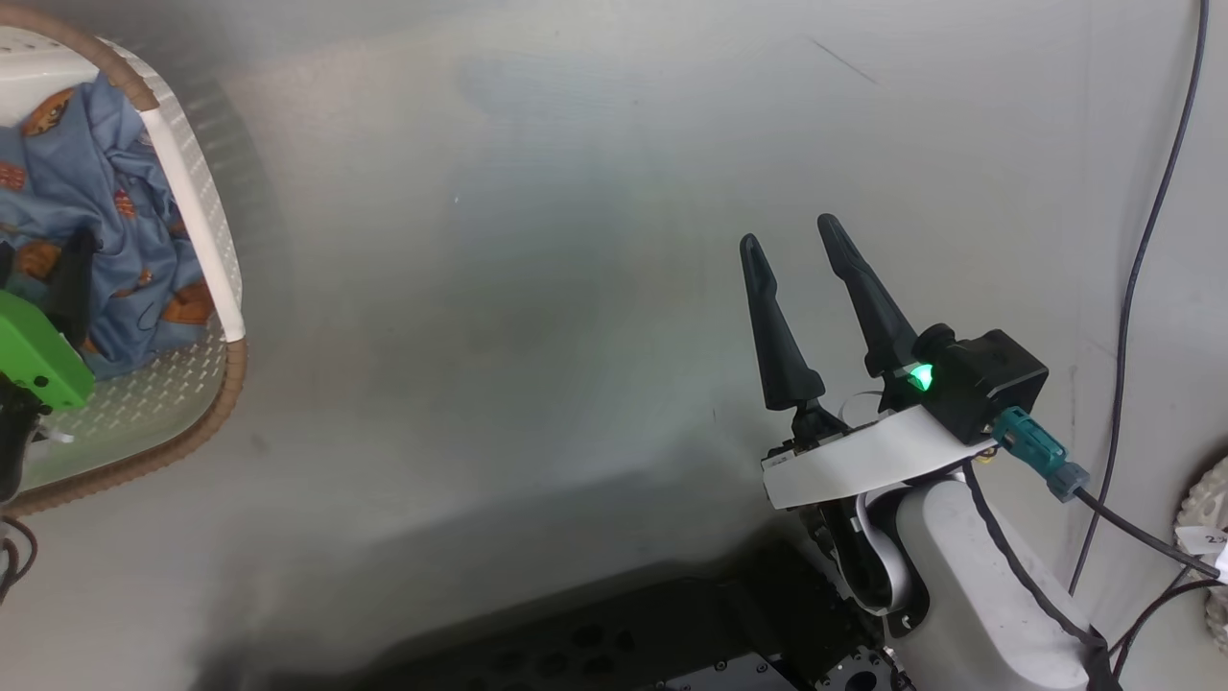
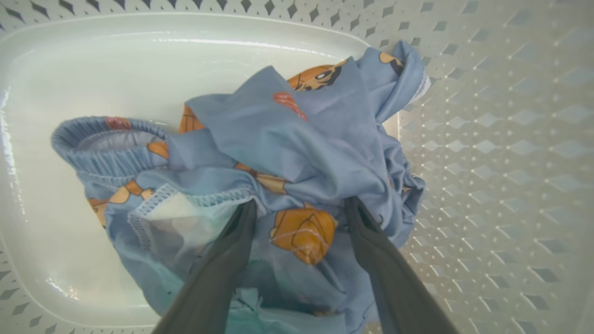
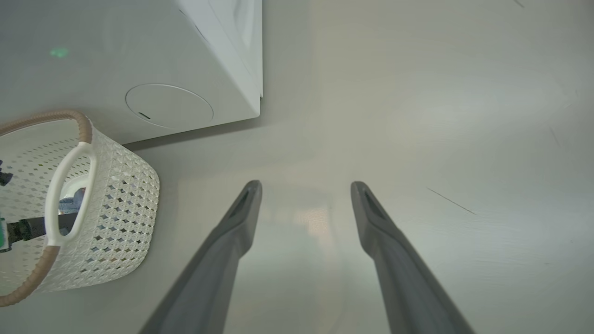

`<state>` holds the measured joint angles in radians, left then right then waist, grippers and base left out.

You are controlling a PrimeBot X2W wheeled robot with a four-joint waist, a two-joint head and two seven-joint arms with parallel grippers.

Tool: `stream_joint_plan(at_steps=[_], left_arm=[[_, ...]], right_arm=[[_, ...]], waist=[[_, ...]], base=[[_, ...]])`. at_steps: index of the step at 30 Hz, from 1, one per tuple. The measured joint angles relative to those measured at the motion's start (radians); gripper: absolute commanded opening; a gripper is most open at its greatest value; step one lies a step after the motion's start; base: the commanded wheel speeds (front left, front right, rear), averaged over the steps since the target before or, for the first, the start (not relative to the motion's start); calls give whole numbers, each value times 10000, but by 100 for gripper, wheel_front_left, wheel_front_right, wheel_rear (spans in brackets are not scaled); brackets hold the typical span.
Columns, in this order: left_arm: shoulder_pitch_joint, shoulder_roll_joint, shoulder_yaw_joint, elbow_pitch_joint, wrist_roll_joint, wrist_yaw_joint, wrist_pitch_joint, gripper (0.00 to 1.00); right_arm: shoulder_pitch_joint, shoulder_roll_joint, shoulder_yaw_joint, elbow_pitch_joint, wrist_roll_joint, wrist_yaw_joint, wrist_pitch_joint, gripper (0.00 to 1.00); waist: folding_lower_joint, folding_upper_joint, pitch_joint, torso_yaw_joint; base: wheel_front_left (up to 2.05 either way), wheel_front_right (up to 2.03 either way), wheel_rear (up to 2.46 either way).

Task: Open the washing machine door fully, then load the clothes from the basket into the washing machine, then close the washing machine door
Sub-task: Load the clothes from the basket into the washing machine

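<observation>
Open floor (image 1: 537,317) between basket (image 1: 228,384) and right claw (image 1: 788,231)

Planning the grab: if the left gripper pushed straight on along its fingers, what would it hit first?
The clothes: the left gripper's open fingers straddle the blue fabric, with the basket floor probably just beneath.

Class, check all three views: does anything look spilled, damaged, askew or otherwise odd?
Nothing stands out. The clothes lie crumpled inside the basket, left gripper open astride a fold; right gripper open above the floor.
</observation>
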<state>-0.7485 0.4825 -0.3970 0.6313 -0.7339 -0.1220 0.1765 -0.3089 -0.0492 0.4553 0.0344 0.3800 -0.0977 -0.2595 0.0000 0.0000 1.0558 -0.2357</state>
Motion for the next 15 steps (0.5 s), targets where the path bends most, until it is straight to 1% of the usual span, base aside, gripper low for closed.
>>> stream_joint_plan(at_steps=[3, 6, 10, 11, 12, 13, 15], left_arm=[[-150, 107, -150, 236, -65, 0, 299, 100], [-259, 267, -499, 433, 132, 0, 533, 100], [-442, 268, -640, 639, 295, 0, 673, 100], [-494, 267, -669, 702, 295, 0, 711, 49], [-532, 249, -685, 738, 295, 0, 708, 16], [-569, 224, -681, 763, 295, 0, 694, 0], [-639, 203, -734, 796, 295, 0, 681, 0]], right_arm=[[-36, 4, 82, -6, 2, -2, 0, 100], [-42, 2, 79, -2, 2, -10, 0, 100], [-42, 4, 36, -2, 2, -17, 0, 100], [-42, 4, 19, -2, 2, -23, 0, 100], [-41, 4, 8, -2, 2, -67, 0, 100], [-41, 4, -4, -2, 4, -86, 0, 100], [-47, 4, -27, -2, 2, -88, 0, 100]], waist=[[0, 0, 109, -70], [0, 0, 160, -141], [0, 0, 162, -178], [0, 0, 161, -181], [0, 0, 159, -182], [0, 0, 158, -182], [0, 0, 151, -176]], base=[[0, 0, 0], [0, 0, 0], [0, 0, 0], [0, 0, 0], [0, 0, 0], [0, 0, 0], [0, 0, 0]])
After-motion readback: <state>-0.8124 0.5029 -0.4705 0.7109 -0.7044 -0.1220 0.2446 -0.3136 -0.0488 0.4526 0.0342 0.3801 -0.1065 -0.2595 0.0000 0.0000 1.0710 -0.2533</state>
